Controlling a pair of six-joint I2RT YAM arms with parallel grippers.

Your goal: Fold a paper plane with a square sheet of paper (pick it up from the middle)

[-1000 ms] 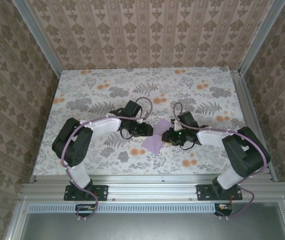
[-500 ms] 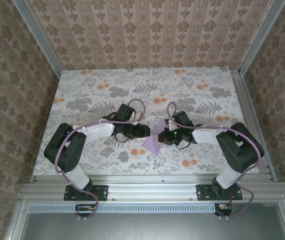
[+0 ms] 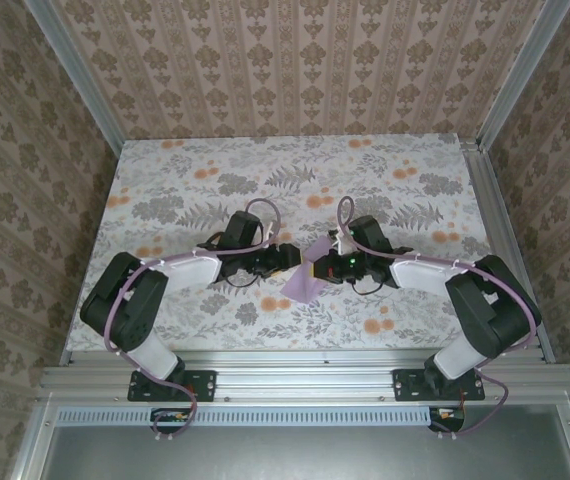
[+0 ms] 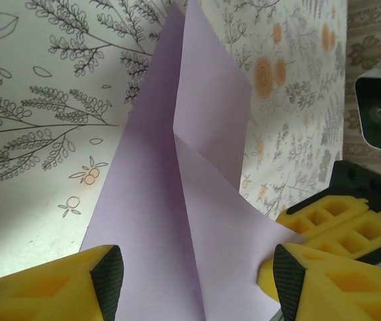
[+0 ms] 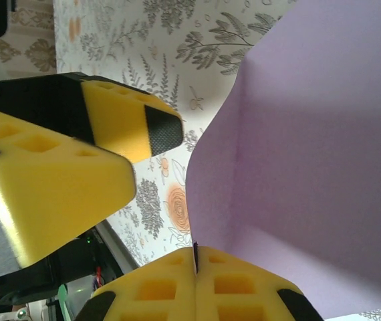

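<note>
While the right fingers [image 5: 196, 289] were pressed flat together on an edge of the sheet [image 5: 311, 167], gripping it, the left fingers [image 3: 289, 258] stood apart with nothing pinched between them.

Seen from the right wrist, the lilac sheet rose out of the closed yellow pair at 6 o'clock and spread toward 1 o'clock, bent along a soft fold. The left fingers sat at 9 to 10 o'clock of that view, spread, just beside the sheet's edge; whether they touched it could not be told.

Seen from the left wrist, the sheet [image 4: 177, 200] ran up from 6 o'clock between the two yellow pads to a point at 12 o'clock. A crease ran along its length, and one flap was folded over toward 2 o'clock. The right fingers [image 4: 331, 224] held its corner at 4 o'clock.

From above, the sheet [image 3: 305, 284] lay near the middle of the floral tabletop [image 3: 215, 170], a little toward 6 o'clock, slanting from 7 to 1 o'clock. The left fingers met it from 9 o'clock, the right fingers [image 3: 319, 268] from 3 o'clock, the two tips close together. The left arm [image 3: 185, 272] stretched back toward 8 o'clock and the right arm [image 3: 435, 272] toward 4 o'clock, to bases on the metal rail [image 3: 305, 380] at 6 o'clock. Patterned walls [image 3: 295, 60] closed the other three sides.
</note>
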